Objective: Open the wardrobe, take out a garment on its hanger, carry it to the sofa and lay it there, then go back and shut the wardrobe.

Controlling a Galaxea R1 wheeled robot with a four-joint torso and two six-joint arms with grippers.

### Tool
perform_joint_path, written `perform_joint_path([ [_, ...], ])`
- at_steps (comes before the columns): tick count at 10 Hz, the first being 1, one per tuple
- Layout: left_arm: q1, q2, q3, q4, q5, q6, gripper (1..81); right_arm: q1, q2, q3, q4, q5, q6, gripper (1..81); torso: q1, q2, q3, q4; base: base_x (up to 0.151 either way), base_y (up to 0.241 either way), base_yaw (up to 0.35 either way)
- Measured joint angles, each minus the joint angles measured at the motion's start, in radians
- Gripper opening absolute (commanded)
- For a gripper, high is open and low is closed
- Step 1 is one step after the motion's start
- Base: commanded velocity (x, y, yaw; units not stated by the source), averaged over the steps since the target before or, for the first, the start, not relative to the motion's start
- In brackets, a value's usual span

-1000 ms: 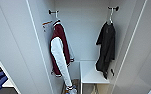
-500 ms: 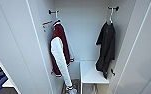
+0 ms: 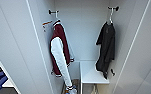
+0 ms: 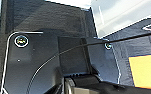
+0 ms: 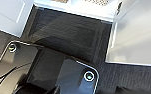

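White panels of the wardrobe [image 3: 91,30] stand open before us. The black garment [image 3: 106,50] hangs inside at its right wall, its hanger [image 3: 111,15] hooked on a black peg [image 3: 115,8], above the low shelf [image 3: 91,72]. A maroon jacket [image 3: 59,53] hangs at the left wall. We cannot tell how our fingers stand, so we cannot place anything relative to them. Dark carpet [image 5: 73,27] lies below both wrists.

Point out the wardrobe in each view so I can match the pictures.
Head view: the wardrobe stands open across the picture, the black garment hanging inside.
Left wrist view: a white panel, likely its door, beside dark carpet.
Right wrist view: its white lower edge and door panel.
Shared landmark: the white door panels.
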Motion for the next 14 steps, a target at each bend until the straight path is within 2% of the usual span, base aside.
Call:
perform_joint_path([
  [3,0.000,-0.010,0.002,0.000,0.003,-0.007,81.1,-0.121,0.015,-0.206,0.102,0.245,-0.022,81.1,0.000,0.000,0.000,0.000,0.000,0.000,0.000],
  [6,0.000,-0.010,0.002,0.000,0.003,-0.018,81.1,-0.257,0.041,-0.326,0.186,0.485,-0.029,81.1,0.000,0.000,0.000,0.000,0.000,0.000,0.000],
  [8,0.000,-0.009,0.002,0.000,0.006,-0.018,81.1,-0.317,0.109,-0.431,0.217,0.549,-0.029,81.1,0.000,-0.001,0.000,0.000,0.000,0.000,0.000],
  [12,0.003,-0.008,0.002,-0.003,0.027,-0.018,81.1,-0.374,0.254,-0.760,0.244,0.658,-0.032,81.1,-0.001,-0.001,0.000,0.000,0.000,0.000,0.000],
  [13,0.006,-0.008,0.002,-0.017,0.039,-0.018,81.1,-0.395,0.287,-0.826,0.258,0.689,-0.053,81.1,-0.001,-0.001,0.000,0.000,0.000,0.000,0.000],
  [14,0.013,-0.007,0.002,-0.039,0.069,-0.018,81.1,-0.413,0.318,-0.873,0.293,0.713,-0.106,81.1,-0.001,-0.001,0.000,0.000,0.000,0.000,0.000],
])
